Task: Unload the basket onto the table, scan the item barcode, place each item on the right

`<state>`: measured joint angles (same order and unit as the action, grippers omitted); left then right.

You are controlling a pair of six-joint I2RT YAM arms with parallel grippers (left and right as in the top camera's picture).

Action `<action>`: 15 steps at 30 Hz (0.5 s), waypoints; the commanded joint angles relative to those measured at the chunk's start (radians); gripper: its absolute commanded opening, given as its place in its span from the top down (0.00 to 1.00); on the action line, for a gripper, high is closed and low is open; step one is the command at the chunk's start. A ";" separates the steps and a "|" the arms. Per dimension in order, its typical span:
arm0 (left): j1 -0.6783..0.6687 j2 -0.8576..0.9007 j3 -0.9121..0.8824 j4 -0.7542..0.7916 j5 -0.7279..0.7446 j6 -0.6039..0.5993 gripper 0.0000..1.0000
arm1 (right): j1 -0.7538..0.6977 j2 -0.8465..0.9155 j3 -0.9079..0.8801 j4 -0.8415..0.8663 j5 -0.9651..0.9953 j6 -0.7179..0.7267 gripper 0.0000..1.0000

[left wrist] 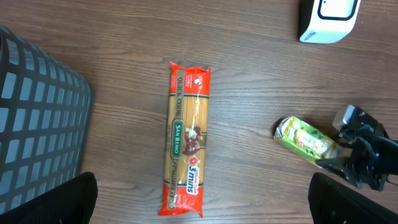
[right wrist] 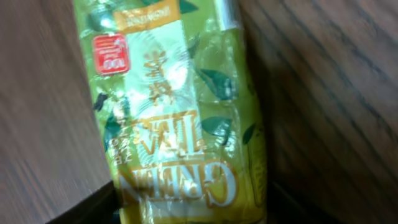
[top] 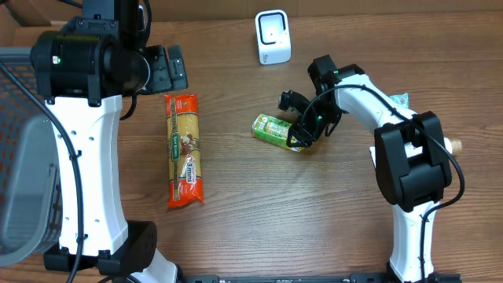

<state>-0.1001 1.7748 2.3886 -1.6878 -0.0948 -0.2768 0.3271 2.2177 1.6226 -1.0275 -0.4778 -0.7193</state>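
Observation:
The item is a green tea pack point(top: 273, 130) point(left wrist: 303, 139) point(right wrist: 174, 106) lying flat on the wooden table. My right gripper point(top: 300, 138) point(left wrist: 333, 160) point(right wrist: 189, 208) sits over its right end, a dark finger at each long side, closing on it. The pack rests on the table. A white barcode scanner point(top: 273, 37) point(left wrist: 328, 18) stands at the far edge, behind the pack. No barcode shows on the pack's visible face. My left gripper point(top: 167, 69) point(left wrist: 211, 202) hangs wide open high above the table with nothing between its fingers.
A long red and orange spaghetti packet point(top: 184, 149) point(left wrist: 186, 140) lies lengthwise left of the tea pack, under the left gripper. A dark mesh basket point(top: 23, 157) point(left wrist: 37, 118) fills the left edge. A small teal object point(top: 399, 100) lies behind the right arm.

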 commanded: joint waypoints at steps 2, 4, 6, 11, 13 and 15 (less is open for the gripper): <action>0.001 0.004 0.002 -0.002 -0.009 0.019 0.00 | 0.005 0.018 -0.059 0.010 -0.033 0.077 0.86; 0.001 0.004 0.002 -0.002 -0.010 0.019 0.00 | 0.005 0.018 -0.059 0.014 -0.053 0.104 0.89; 0.001 0.004 0.002 -0.002 -0.010 0.019 0.00 | 0.005 0.018 -0.058 0.017 -0.056 0.132 0.96; 0.001 0.004 0.002 -0.002 -0.010 0.019 0.00 | 0.002 0.011 -0.021 -0.008 -0.031 0.252 0.96; 0.001 0.004 0.002 -0.002 -0.010 0.019 0.00 | 0.002 -0.005 0.008 -0.018 0.036 0.328 0.96; 0.001 0.004 0.002 -0.002 -0.010 0.019 0.00 | 0.002 -0.039 0.032 -0.016 0.163 0.430 0.96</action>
<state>-0.1001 1.7748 2.3886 -1.6878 -0.0948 -0.2768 0.3294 2.2139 1.6192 -1.0489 -0.5377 -0.4591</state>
